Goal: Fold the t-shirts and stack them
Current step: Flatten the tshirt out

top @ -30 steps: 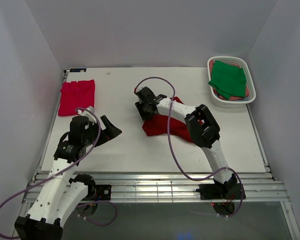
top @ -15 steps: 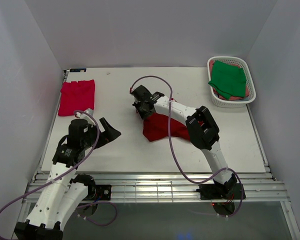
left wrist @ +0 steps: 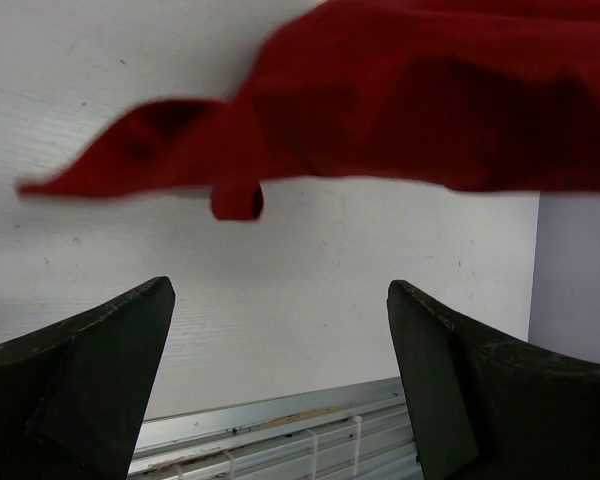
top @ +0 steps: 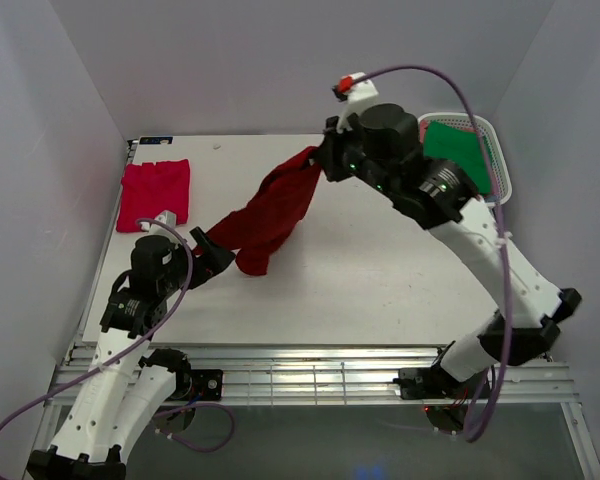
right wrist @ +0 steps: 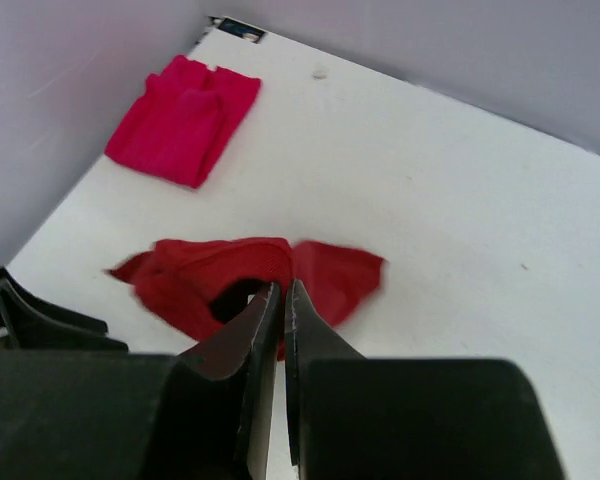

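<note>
Your right gripper (top: 325, 160) is clenched on one edge of the dark red t-shirt (top: 275, 205), holding it high above the table (top: 380, 270), toward the far side. From the wrist view you see the fingers pressed together (right wrist: 280, 295) with the cloth (right wrist: 200, 280) hanging below them. The shirt slopes down and to the left, bunched and unfolded, and its lower end reaches the area of your left gripper (top: 212, 255). That one is spread wide and grasps nothing; in its own camera the shirt (left wrist: 430, 100) hangs ahead of the open fingers (left wrist: 100, 350), not between them. Whether cloth touches them, you cannot tell. The pinkish-red t-shirt (top: 155, 193) lies folded flat at the table's far left corner. The green t-shirt (top: 458, 150) sits in the white basket (top: 501, 160) at the far right, partly behind the right arm.
</note>
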Controlling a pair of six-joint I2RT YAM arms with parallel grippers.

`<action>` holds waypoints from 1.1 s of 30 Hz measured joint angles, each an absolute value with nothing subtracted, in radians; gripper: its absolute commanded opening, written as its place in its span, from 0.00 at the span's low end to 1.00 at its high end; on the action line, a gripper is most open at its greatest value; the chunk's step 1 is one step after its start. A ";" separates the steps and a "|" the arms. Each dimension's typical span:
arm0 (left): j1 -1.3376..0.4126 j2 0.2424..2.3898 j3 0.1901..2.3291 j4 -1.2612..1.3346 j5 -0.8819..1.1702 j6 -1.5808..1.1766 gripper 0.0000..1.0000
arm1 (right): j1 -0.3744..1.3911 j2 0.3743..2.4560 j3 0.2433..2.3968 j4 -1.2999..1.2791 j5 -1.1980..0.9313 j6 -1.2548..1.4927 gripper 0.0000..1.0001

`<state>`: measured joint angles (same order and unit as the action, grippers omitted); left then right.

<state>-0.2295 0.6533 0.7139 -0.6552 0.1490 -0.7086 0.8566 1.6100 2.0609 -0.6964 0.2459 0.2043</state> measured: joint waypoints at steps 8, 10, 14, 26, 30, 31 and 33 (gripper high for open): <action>-0.229 0.650 0.714 -0.643 0.142 -0.720 0.98 | 0.739 1.277 1.468 -0.737 0.441 0.341 0.22; -0.229 0.656 0.714 -0.643 0.144 -0.722 0.98 | 0.710 1.283 1.328 -0.780 0.476 0.385 0.48; -0.229 0.662 0.714 -0.643 0.159 -0.722 0.98 | 0.683 1.293 1.172 -0.884 0.508 0.439 0.55; -0.229 0.840 0.754 -0.674 0.146 -0.706 0.94 | 0.801 1.343 1.164 -0.614 0.156 0.416 0.54; -0.229 0.910 0.760 -0.745 0.067 -0.707 0.95 | 0.921 1.446 1.131 -0.528 0.080 0.442 0.55; -0.229 0.910 0.760 -0.761 0.050 -0.707 0.95 | 0.954 1.472 1.120 -0.514 0.067 0.451 0.55; -0.229 0.908 0.764 -0.790 0.010 -0.709 0.95 | 1.018 1.532 1.100 -0.488 0.034 0.475 0.56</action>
